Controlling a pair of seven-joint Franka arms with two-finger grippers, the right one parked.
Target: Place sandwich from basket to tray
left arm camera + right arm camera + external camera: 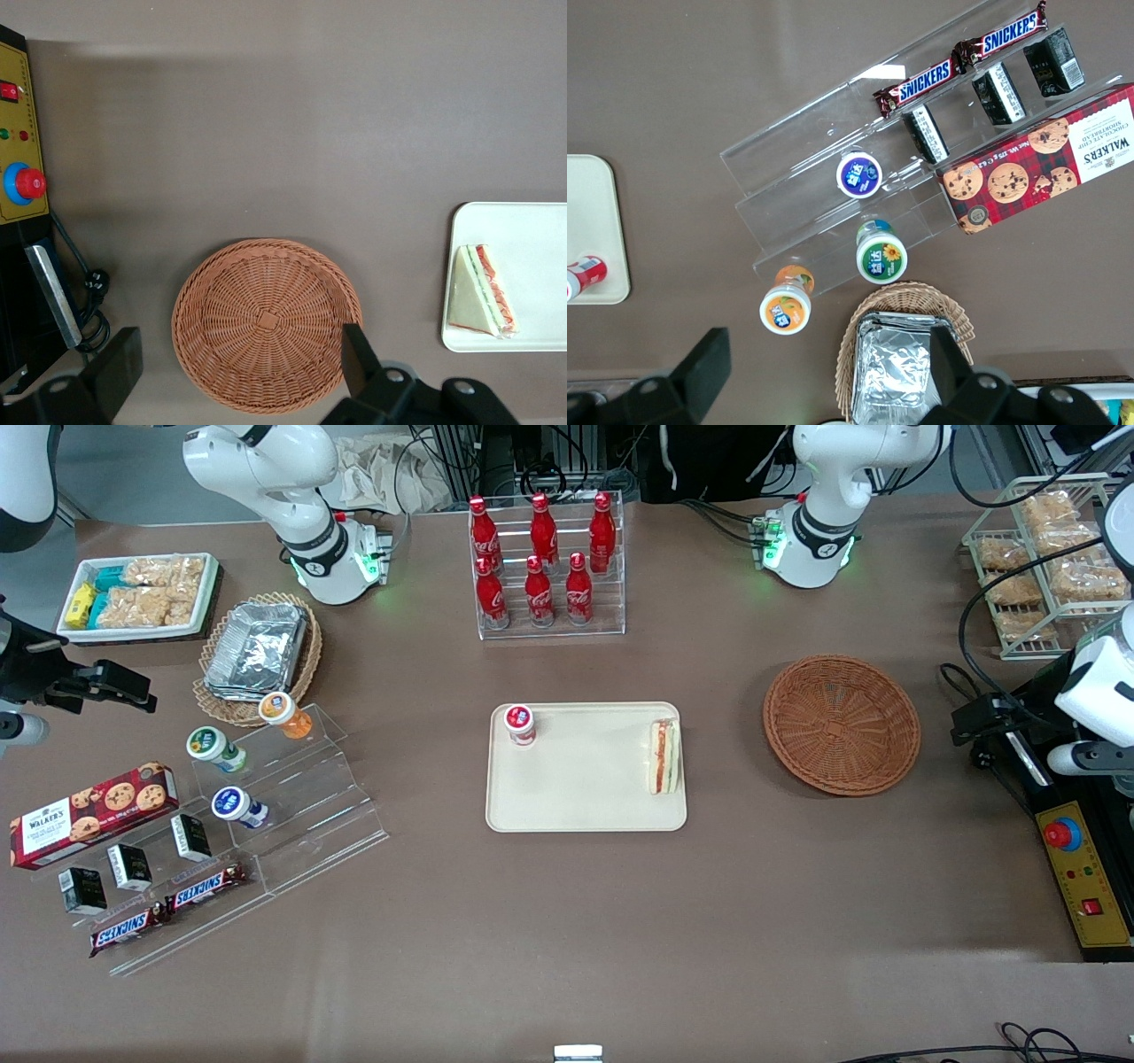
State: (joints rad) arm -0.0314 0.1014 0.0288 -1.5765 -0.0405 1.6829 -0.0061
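Brown tabletop [620,921] fills my front view: the sandwich [664,756] lies on the tray [585,797], at its edge toward the working arm's end, with 1 red-capped cup [519,724] at the tray's corner toward the parked arm. Between tray and working arm sits the basket [842,724], holding nothing. From the left wrist view, I see my gripper [239,372] hovering above the basket [266,323], its 2 fingers [354,359] spread wide and holding nothing; the sandwich [483,292] lies well clear of them on the tray [532,230].
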